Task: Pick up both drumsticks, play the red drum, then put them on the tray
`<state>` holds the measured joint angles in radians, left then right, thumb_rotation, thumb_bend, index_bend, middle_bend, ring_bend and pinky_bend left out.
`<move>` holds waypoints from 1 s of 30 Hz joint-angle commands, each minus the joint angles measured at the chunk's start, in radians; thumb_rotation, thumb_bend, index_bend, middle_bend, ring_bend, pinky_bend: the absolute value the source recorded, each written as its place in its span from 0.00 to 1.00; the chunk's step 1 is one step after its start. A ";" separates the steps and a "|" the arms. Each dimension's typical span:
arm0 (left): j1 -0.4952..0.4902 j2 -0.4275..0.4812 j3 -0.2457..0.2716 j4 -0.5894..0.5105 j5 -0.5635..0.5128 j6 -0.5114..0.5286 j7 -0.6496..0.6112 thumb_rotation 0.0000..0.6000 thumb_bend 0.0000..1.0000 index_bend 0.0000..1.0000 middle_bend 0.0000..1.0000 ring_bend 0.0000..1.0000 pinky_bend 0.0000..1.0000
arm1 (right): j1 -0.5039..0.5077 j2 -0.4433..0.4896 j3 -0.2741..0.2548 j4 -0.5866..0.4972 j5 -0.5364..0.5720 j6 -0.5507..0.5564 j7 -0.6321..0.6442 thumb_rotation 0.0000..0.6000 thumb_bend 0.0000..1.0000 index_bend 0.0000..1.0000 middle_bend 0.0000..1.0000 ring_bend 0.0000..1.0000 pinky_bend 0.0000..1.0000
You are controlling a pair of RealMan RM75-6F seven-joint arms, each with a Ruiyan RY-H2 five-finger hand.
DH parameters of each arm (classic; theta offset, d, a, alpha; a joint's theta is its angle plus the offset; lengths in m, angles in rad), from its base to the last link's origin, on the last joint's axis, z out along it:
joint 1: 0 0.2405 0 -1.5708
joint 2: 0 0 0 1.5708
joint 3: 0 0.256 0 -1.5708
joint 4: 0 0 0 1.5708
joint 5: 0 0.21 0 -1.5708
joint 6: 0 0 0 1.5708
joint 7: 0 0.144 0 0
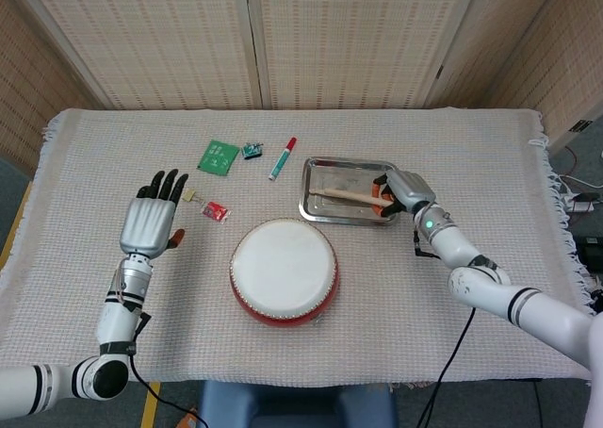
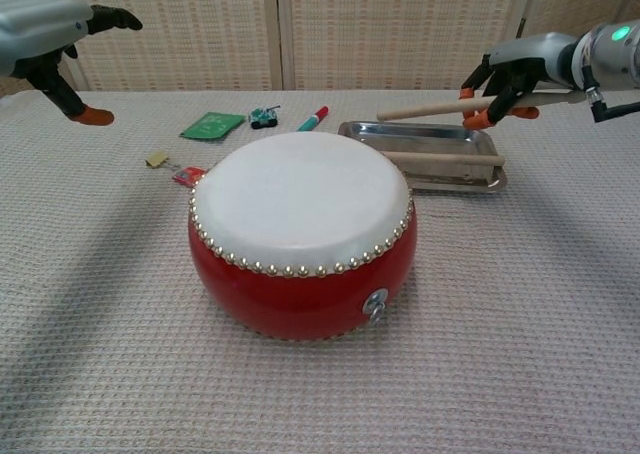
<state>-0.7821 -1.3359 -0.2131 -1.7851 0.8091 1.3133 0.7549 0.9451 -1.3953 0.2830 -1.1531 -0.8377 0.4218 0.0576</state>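
The counter [image 1: 528, 155], under its woven cloth, carries everything. The red drum [image 2: 300, 236] sits near the front edge, skin up, with nothing touching it. Behind and to its right lies the metal tray [image 2: 478, 182], with one drumstick [image 2: 440, 158] already lying across its middle, its right end propped on the rim.

The right hand [image 2: 503, 77] hovers above the tray and pinches the second drumstick [image 2: 425, 109] near its butt end; the stick points roughly level toward the drum, clear of the tray floor as the chest view shows it. The left hand [image 1: 148, 223] is well apart on the other side, fingers spread and holding nothing.

By my reading the task is at its last step, and the risks all sit in the release. The grip is at one end, so most of the stick hangs unsupported: let go from this height and the long end would likely drop first, strike the tray rim or the stick already lying there, and bounce or roll out onto the cloth. The free tip also reaches toward the tray's left edge; lowered at a skew, it could end propped on the rim rather than inside. The light tray may slide if a finger presses its wall.

Small items, a green board [image 1: 218, 155] and a marker [image 1: 282, 158], lie farther back, out of the way.
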 commanded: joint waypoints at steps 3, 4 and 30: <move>0.004 0.003 -0.003 0.006 -0.004 -0.012 -0.011 1.00 0.26 0.00 0.00 0.00 0.22 | 0.032 -0.123 0.000 0.196 -0.107 -0.096 0.085 1.00 0.36 1.00 0.92 0.83 0.84; 0.004 0.004 -0.003 0.007 -0.004 -0.015 -0.011 1.00 0.26 0.00 0.00 0.00 0.22 | 0.035 -0.136 0.002 0.217 -0.119 -0.103 0.093 1.00 0.36 1.00 0.92 0.83 0.84; 0.024 0.018 -0.004 0.040 -0.016 -0.060 -0.061 1.00 0.26 0.00 0.00 0.00 0.20 | 0.137 -0.397 0.037 0.602 -0.359 -0.150 0.300 1.00 0.20 0.48 0.54 0.35 0.50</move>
<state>-0.7586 -1.3188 -0.2175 -1.7459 0.7935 1.2541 0.6954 1.0795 -1.7886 0.3202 -0.5564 -1.1904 0.2675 0.3523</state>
